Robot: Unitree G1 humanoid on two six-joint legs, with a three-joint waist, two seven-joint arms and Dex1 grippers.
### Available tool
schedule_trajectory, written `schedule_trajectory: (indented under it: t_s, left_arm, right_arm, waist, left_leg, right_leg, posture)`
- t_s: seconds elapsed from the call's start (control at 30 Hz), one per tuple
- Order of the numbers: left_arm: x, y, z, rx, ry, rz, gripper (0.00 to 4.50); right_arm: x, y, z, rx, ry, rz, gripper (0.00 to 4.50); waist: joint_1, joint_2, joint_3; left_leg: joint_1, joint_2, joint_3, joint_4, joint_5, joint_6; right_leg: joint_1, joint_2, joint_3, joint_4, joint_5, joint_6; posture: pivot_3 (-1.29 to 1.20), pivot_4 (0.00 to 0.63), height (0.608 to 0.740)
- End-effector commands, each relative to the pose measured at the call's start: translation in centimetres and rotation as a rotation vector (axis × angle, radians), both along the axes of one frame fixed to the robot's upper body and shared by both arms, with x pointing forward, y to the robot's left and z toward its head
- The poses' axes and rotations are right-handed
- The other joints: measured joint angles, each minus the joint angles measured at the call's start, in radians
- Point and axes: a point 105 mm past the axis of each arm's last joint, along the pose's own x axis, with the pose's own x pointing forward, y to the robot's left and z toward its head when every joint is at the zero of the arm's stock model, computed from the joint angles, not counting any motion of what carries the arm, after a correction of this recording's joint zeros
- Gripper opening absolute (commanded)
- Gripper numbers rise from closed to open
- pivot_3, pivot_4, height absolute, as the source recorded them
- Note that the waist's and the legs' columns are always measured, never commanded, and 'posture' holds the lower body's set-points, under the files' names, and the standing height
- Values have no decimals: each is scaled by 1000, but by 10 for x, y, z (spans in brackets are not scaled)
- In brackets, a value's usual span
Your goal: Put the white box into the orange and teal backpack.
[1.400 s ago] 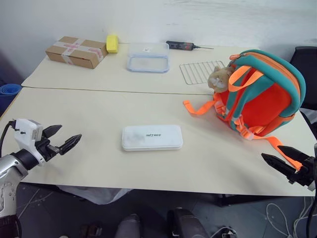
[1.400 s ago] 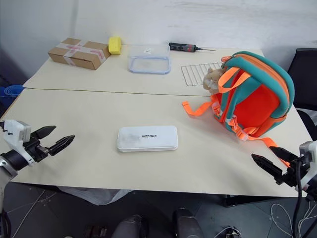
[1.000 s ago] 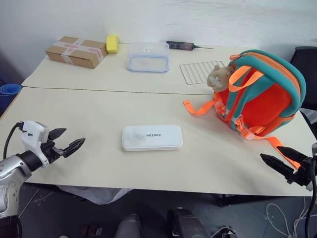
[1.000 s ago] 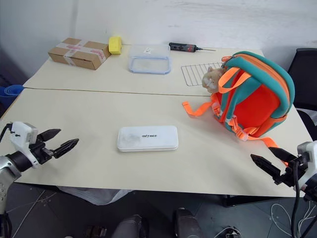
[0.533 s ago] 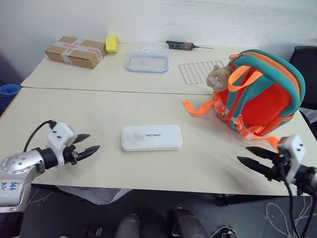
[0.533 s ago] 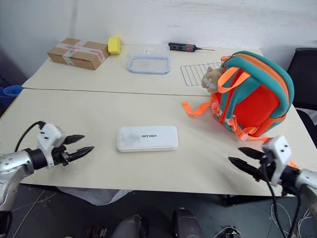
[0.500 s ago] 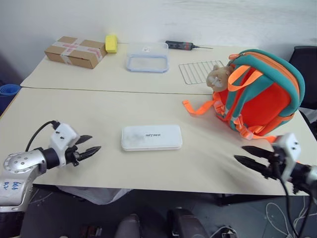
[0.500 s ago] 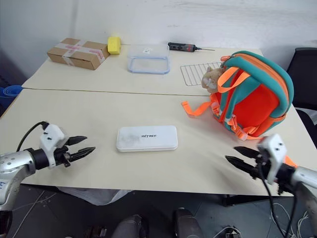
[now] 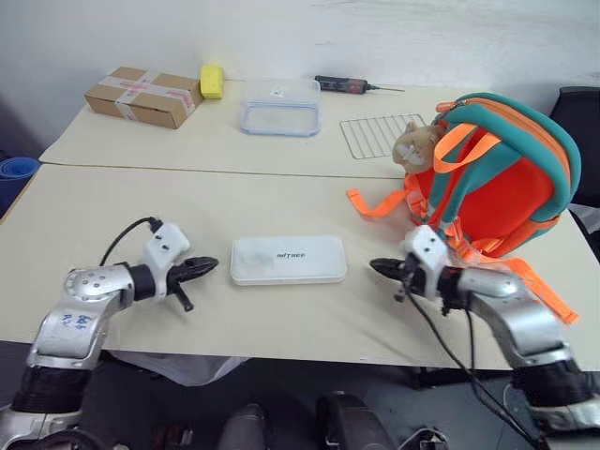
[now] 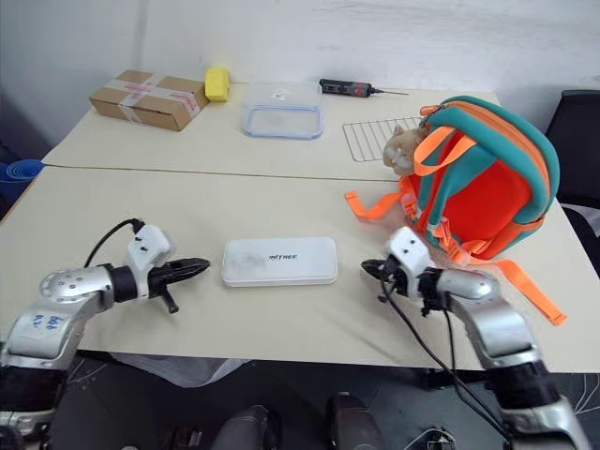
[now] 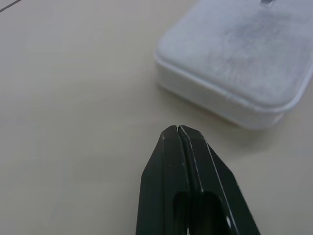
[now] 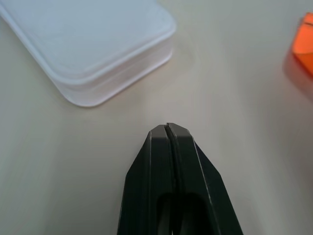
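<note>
Lying flat on the beige table (image 9: pixel 187 202), the white box (image 9: pixel 288 260) sits between both grippers. Left gripper (image 9: pixel 211 266) points at its left end, near but not touching, fingers pressed together, holding nothing. Right gripper (image 9: pixel 377 267) points at its right end, near, also closed and empty. Orange and teal backpack (image 9: pixel 497 178) stands behind the right gripper, w/ tan plush toy (image 9: pixel 414 142) on its front.

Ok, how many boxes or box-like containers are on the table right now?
3: white box near the front between both grippers, clear lidded container at the back middle, taped cardboard box back left.
</note>
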Motion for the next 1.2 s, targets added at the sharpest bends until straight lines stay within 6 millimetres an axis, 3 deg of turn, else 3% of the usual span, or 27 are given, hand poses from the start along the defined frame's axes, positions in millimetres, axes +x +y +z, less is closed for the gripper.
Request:
schedule_trajectory:
  t_s: [0.03,0.27,0.43,0.57,0.67,0.77,0.9,1.1,1.2]
  left_arm:
    - [6,-5,2,5,-8,-24,15]
    - [32,-12,7,-3,-39,-22,15]
    - [41,-12,9,-60,-28,-3,15]
    - [41,1,4,-58,21,26,15]
    - [43,14,6,-213,184,107,553]
    - [45,25,8,-395,425,218,1436]
    - [34,19,17,-573,672,202,2636]
    - [25,2,11,-616,870,182,4479]
    - [27,-19,8,-631,943,143,4479]
  right_arm:
    - [4,7,9,13,-51,10,0]
    - [-14,24,11,58,-30,63,0]
    - [-18,20,10,67,-20,25,0]
    - [-13,11,9,45,-38,-20,0]
    - [-6,4,10,26,-60,-49,0]
    - [-2,2,12,17,-74,-55,0]
    - [0,3,12,14,-84,-47,0]
    - [1,9,9,6,-87,-21,0]
    - [1,15,7,7,-88,-9,0]
  waist:
    - [3,0,0]
    - [3,0,0]
    - [1,0,0]
    - [0,0,0]
    - [1,0,0]
    - [1,0,0]
    - [-3,0,0]
    - [0,0,0]
    - [4,0,0]
  left_leg:
    - [-4,0,0,1,0,-1]
    - [-12,0,0,9,1,-1]
    - [-12,0,0,9,1,-1]
    - [-11,0,0,9,1,-1]
    - [-11,0,0,10,1,-1]
    - [-12,0,0,12,1,-1]
    - [-12,0,0,12,1,-1]
    - [-13,0,0,14,1,-1]
    - [-12,0,0,16,1,-1]
  right_leg:
    - [-4,0,0,2,0,0]
    - [-11,0,0,9,0,0]
    - [-11,0,0,10,0,0]
    - [-12,0,0,10,0,0]
    - [-12,0,0,11,0,0]
    - [-12,0,0,12,0,0]
    - [-12,1,0,14,0,0]
    - [-12,0,0,15,0,0]
    - [-12,0,0,14,0,0]
  posture:
    - [0,150,740]
    - [0,150,740]
    - [0,150,740]
    - [0,150,740]
    - [0,150,740]
    - [0,150,740]
    - [0,150,740]
    - [0,150,740]
    - [0,150,740]
